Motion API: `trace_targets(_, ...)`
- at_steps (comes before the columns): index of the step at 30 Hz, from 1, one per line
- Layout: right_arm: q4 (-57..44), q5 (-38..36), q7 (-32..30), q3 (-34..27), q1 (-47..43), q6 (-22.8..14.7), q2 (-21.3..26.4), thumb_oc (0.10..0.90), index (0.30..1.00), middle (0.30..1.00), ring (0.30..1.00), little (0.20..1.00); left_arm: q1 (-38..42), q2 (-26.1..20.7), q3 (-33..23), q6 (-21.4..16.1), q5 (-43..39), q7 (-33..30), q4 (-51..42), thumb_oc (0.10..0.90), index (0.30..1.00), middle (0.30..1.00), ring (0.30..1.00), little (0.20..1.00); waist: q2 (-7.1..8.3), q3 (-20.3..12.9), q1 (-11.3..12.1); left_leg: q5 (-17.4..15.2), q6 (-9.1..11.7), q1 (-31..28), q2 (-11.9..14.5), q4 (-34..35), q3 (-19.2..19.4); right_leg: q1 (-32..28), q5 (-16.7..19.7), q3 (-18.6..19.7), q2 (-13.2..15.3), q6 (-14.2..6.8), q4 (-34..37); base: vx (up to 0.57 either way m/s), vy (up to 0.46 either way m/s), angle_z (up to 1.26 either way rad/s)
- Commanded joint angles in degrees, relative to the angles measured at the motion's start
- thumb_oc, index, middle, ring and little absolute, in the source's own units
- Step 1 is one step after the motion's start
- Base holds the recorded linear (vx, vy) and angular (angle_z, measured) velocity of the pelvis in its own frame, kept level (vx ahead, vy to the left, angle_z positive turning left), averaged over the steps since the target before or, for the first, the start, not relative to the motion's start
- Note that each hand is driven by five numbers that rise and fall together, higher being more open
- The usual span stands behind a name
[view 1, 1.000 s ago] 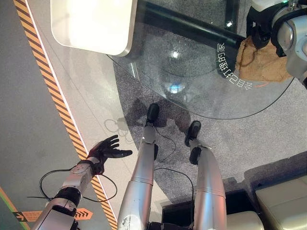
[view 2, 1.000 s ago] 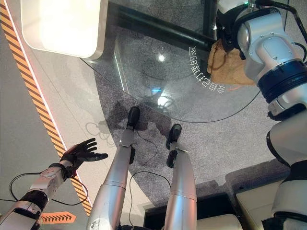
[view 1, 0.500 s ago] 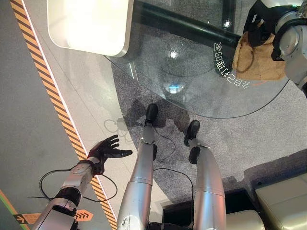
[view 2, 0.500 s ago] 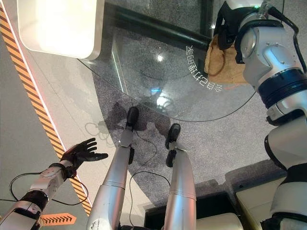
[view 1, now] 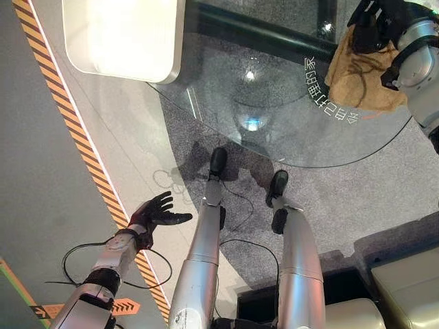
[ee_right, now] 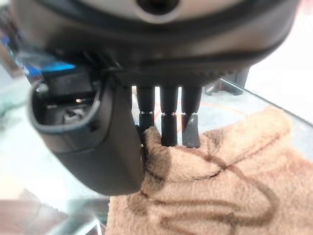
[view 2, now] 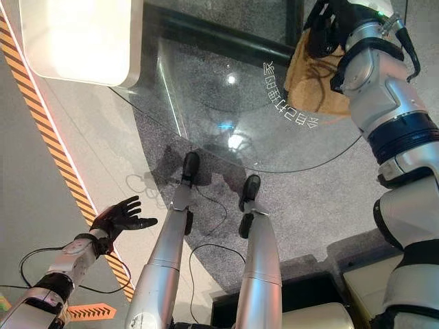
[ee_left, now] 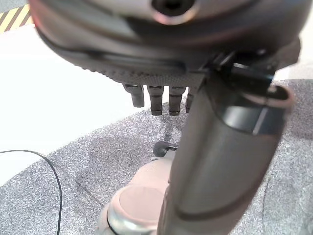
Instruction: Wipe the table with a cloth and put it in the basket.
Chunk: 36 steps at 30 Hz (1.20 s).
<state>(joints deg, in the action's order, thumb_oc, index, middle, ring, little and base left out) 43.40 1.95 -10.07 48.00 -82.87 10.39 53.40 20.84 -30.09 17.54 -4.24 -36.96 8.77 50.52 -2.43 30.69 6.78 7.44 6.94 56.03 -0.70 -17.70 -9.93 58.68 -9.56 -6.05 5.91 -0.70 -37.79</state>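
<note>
Right arm reaches far out over the round glass bench, and the right hand sits on the far end of the tan fluffy cloth. In the wrist view its fingers run down straight onto the cloth's raised fold and press there, the thumb alongside; nothing curled round the fabric that I can make out. So a flat, pressing hand.

The cloth lies on the right part of the glass, spread out towards the near rim, with a dark looping line across its pile. Its near edge is close to the curved rim of the bench, just beside the white lettering printed along the glass. To the left of the cloth the glass runs on bare for a good stretch, right over to the white rounded-corner slab at the far left.

Left arm hangs low and off to the left, well apart from the bench, the left hand with fingers spread and holding nothing, over the grey floor by the orange-and-black striped floor tape.
</note>
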Motion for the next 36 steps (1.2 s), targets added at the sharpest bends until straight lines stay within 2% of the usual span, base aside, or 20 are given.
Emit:
trace_targets(1,-8.51,-3.64,-6.31,-4.58,-4.05,-7.20,-0.98,0.100,0.300,0.300,0.300,0.200,-4.46,1.20,1.46,-1.03,0.69,-1.05,0.85,0.800,0.900,0.900,0.900,0.900,-1.16,-0.89,0.07,-7.85,-6.13,-1.41,-4.12,-6.81,7.23,-3.59,7.10,-3.72,-3.27,0.42,11.30,0.00,0.000,0.00)
trace_targets(11,-11.80,-5.55,-11.66,-7.06,-4.07,-8.33,-4.32,0.100,0.300,0.300,0.300,0.200,-3.82,2.68,2.29,-1.56,0.82,-1.37,1.12,0.800,0.900,0.900,0.900,0.900,-1.84,-0.89,0.26,-7.77,-6.14,-1.32,-4.41,-6.71,7.34,-3.57,6.92,-3.73,-3.15,0.38,11.48,0.00,0.000,0.00)
trace_targets(23,-14.80,-4.68,-15.11,-6.64,-5.85,-4.46,-9.70,0.100,0.300,0.300,0.300,0.200,-3.60,4.77,3.16,-2.09,1.49,-1.67,1.29,0.800,0.900,0.900,0.900,0.900,-2.49,-0.89,1.36,-7.56,-6.25,-1.90,-4.80,-5.98,6.97,-4.24,6.34,-4.06,-3.09,0.69,11.81,0.00,0.002,0.00)
trace_targets(28,-16.81,-3.76,-14.80,-6.81,-6.24,-3.81,-11.34,0.100,0.300,0.300,0.300,0.200,-4.02,5.14,3.14,-1.90,2.07,-1.65,0.92,0.800,0.900,0.900,0.900,0.900,-2.58,-0.89,1.82,-7.29,-6.33,-2.19,-5.01,-5.72,6.73,-4.62,6.32,-4.22,-3.16,0.76,11.95,0.00,0.001,0.01)
trace_targets(36,-22.93,-1.50,-11.25,-5.97,-6.87,-0.60,-14.63,0.100,0.300,0.300,0.300,0.200,-3.76,5.82,2.84,-1.39,2.65,-1.84,0.40,0.800,0.900,0.900,0.900,0.900,-2.50,-0.89,2.47,-6.95,-6.46,-2.59,-5.41,-5.35,6.52,-5.09,6.22,-4.57,-3.15,0.81,12.23,0.00,0.000,0.00)
